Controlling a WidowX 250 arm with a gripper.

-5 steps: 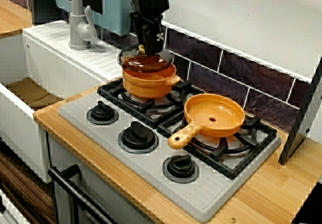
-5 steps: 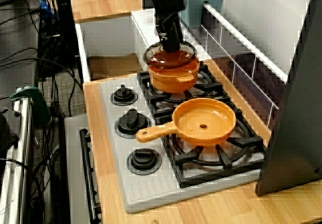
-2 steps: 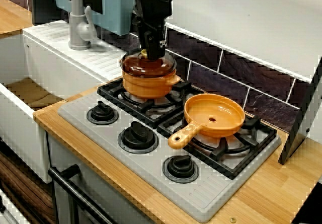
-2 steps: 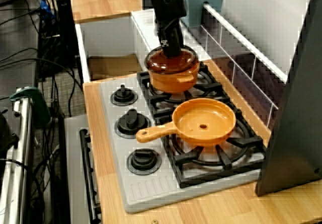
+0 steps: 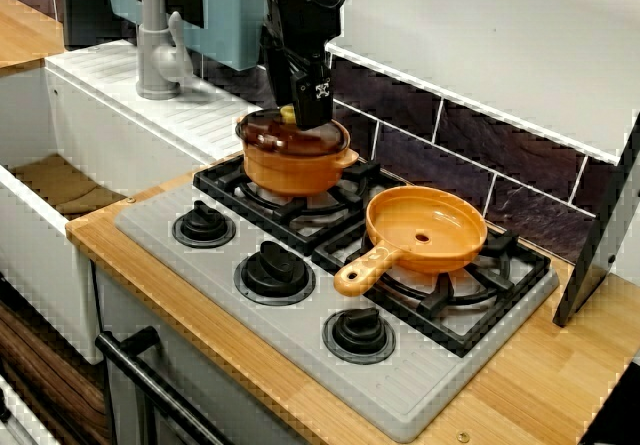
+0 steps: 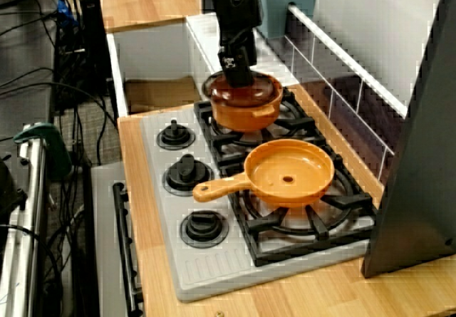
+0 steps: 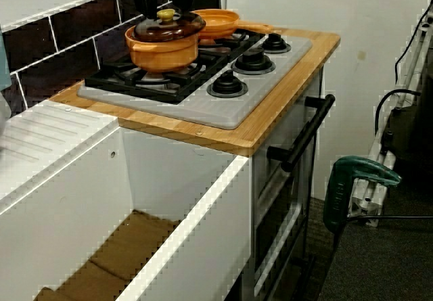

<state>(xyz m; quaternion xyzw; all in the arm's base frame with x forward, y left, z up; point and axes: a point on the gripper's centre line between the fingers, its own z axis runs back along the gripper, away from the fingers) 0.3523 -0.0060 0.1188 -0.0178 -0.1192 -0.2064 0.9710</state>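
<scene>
Dark tiled wall [image 5: 460, 155] behind a wooden counter [image 5: 560, 385] beside a white sink [image 7: 189, 233].

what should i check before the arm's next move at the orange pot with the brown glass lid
1. Brown glass lid seated on the orange pot: no, it sits askew on the rim.
2. Pot upright on the black burner grate: ok.
3. Black gripper clear of the lid's yellow knob: cannot tell, it is right at the knob.
4. Jaws open or shut: open.
5. Orange frying pan apart from the pot: ok, on the neighbouring burner.
</scene>
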